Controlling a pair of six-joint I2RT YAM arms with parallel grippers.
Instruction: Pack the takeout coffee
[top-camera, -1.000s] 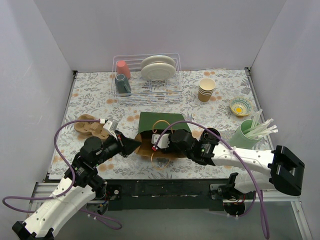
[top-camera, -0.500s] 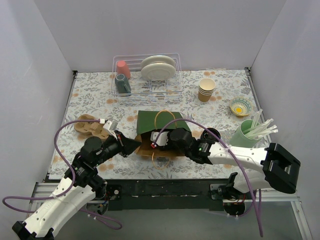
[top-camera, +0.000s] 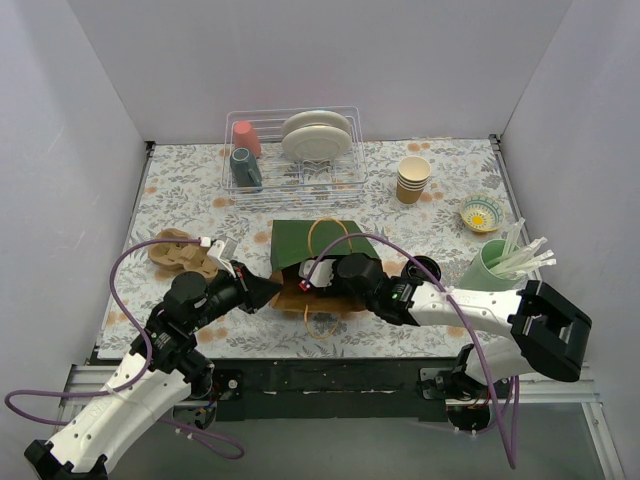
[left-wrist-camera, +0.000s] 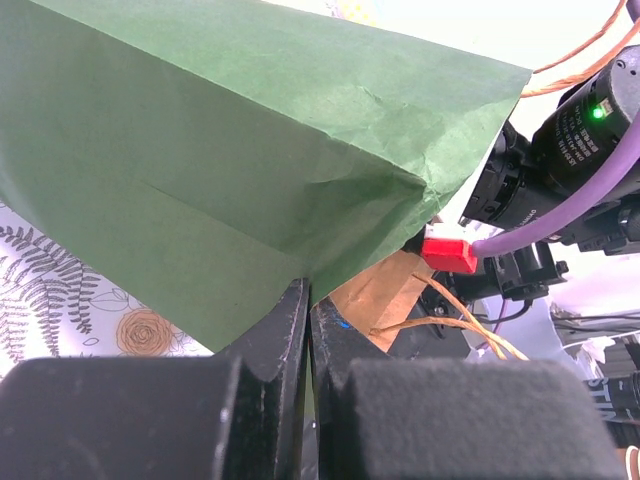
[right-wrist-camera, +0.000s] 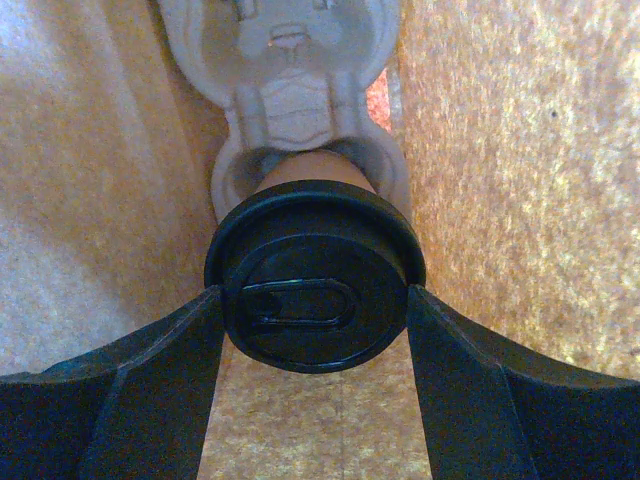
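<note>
A green paper bag (top-camera: 318, 240) with a brown inside lies on its side mid-table, mouth toward the arms. My left gripper (top-camera: 268, 290) is shut on the bag's near edge (left-wrist-camera: 230, 150), fingers (left-wrist-camera: 290, 330) pinching the paper. My right gripper (top-camera: 320, 285) reaches into the bag's mouth. In the right wrist view it (right-wrist-camera: 314, 305) is shut on the takeout coffee (right-wrist-camera: 310, 250), a finger on each side of its black lid. The brown cup body is mostly hidden behind the lid. A pale moulded holder (right-wrist-camera: 290, 90) lies just beyond the cup inside the bag.
A wire dish rack (top-camera: 295, 160) with plates and cups stands at the back. A stack of lidless paper cups (top-camera: 413, 180), a patterned bowl (top-camera: 481, 213) and a green cup of utensils (top-camera: 495, 265) are on the right. A brown pulp carrier (top-camera: 180, 250) lies left. A loose black lid (top-camera: 425, 268) lies beside the right arm.
My right arm has pushed further left into the bag's mouth. The bag has shifted slightly back and left, its handle loop now on top. The left arm has barely moved.
</note>
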